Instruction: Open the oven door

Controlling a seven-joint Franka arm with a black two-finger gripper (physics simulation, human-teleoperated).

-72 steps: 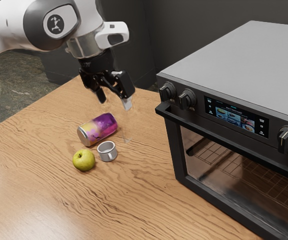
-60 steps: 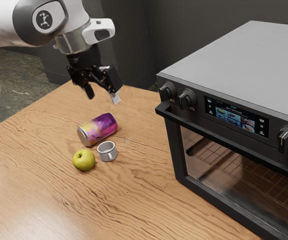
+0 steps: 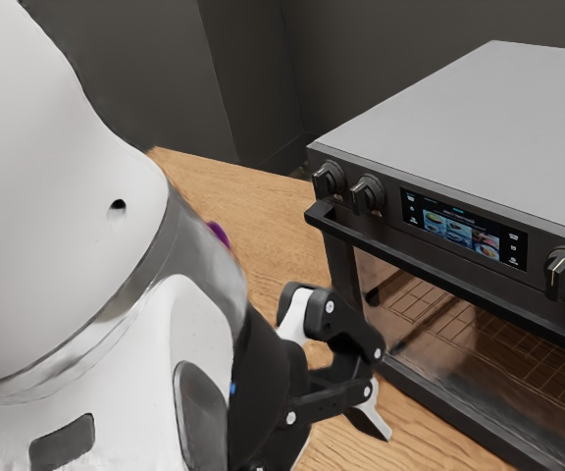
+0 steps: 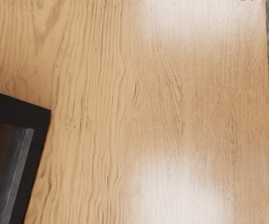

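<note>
"Where's the oven door (image 3: 459, 334)?"

"Shut, on the oven's front, handle (image 3: 430, 267) along its top."

"And the claw (image 3: 361, 385)?"

"Near the door's end, apart from the handle, seemingly lower. It's open."

"What worries you?"

"Lifting too close, I could knock the handle from underneath. My wrist camera faces mostly worktop (image 4: 162, 116), so I could misjudge the reach."

Apparent gap before oven door (image 3: 479, 343)
</note>
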